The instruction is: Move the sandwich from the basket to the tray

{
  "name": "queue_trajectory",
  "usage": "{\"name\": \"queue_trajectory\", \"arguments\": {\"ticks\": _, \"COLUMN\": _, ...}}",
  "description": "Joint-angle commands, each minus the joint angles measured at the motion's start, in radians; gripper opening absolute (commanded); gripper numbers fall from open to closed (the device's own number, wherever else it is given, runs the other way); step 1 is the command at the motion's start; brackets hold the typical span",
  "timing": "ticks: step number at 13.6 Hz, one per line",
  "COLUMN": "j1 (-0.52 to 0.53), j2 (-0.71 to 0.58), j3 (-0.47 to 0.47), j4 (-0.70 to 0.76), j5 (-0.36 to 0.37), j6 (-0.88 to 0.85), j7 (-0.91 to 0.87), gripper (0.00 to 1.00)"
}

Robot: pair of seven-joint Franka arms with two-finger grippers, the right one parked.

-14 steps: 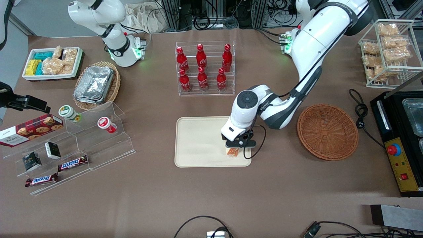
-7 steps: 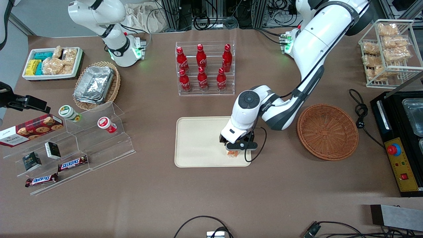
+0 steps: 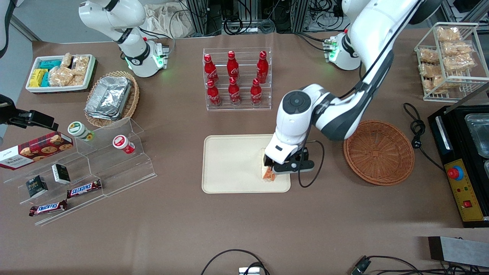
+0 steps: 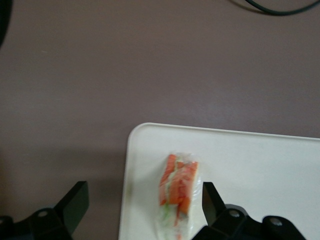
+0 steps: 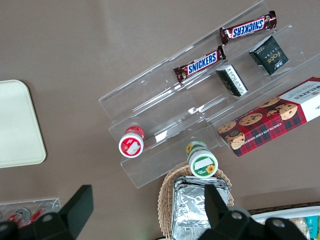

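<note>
Lifted and swung a little toward the basket since half a second ago, the claw [image 3: 276, 170] has let the sandwich go: its fingers [image 4: 75, 202] stand wide apart in the left wrist view, with nothing gripped between them. Before that it sat low over the tray's corner with only a sliver of orange showing under it.

Well below the claw, the sandwich [image 4: 179, 192] lies on the tray [image 3: 233, 162], wrapped in clear film, its orange and green cut edge facing up. It sits near the tray's corner nearest the front camera at the working arm's end, close to the rim but inside it. Both fingers are well above the sandwich; neither touches it.

To finish this step well, I judge the claw should stay up, fingers kept spread, so that no finger drags the wrapper or tips the sandwich toward the rim. Already clear, the arm can swing away.

Farther out, the basket [image 3: 379, 152] sits empty on the table [image 3: 244, 229], well apart from the tray, so the transfer looks essentially done.
</note>
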Motion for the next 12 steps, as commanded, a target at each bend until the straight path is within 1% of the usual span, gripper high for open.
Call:
{"name": "queue_trajectory", "arguments": {"ticks": 1, "j1": 0.06, "j2": -0.075, "j3": -0.006, "j4": 0.003, "j5": -0.023, "j6": -0.105, "j7": 0.021, "gripper": 1.0}}
{"name": "queue_trajectory", "arguments": {"ticks": 3, "j1": 0.079, "j2": -0.081, "j3": -0.001, "j4": 0.048, "j5": -0.084, "j6": -0.183, "j7": 0.024, "gripper": 1.0}}
{"name": "queue_trajectory", "arguments": {"ticks": 4, "j1": 0.105, "j2": -0.081, "j3": -0.003, "j4": 0.064, "j5": -0.105, "j6": -0.211, "j7": 0.027, "gripper": 1.0}}
{"name": "queue_trajectory", "arguments": {"ticks": 6, "j1": 0.14, "j2": -0.104, "j3": -0.007, "j4": 0.071, "j5": -0.125, "j6": -0.232, "j7": 0.05, "gripper": 1.0}}
{"name": "queue_trajectory", "arguments": {"ticks": 8, "j1": 0.183, "j2": -0.136, "j3": -0.004, "j4": 0.075, "j5": -0.191, "j6": -0.255, "j7": 0.119, "gripper": 1.0}}
{"name": "queue_trajectory", "arguments": {"ticks": 10, "j1": 0.218, "j2": -0.157, "j3": -0.004, "j4": 0.077, "j5": -0.217, "j6": -0.289, "j7": 0.177, "gripper": 1.0}}
{"name": "queue_trajectory", "arguments": {"ticks": 12, "j1": 0.246, "j2": -0.158, "j3": -0.006, "j4": 0.077, "j5": -0.225, "j6": -0.294, "j7": 0.203, "gripper": 1.0}}
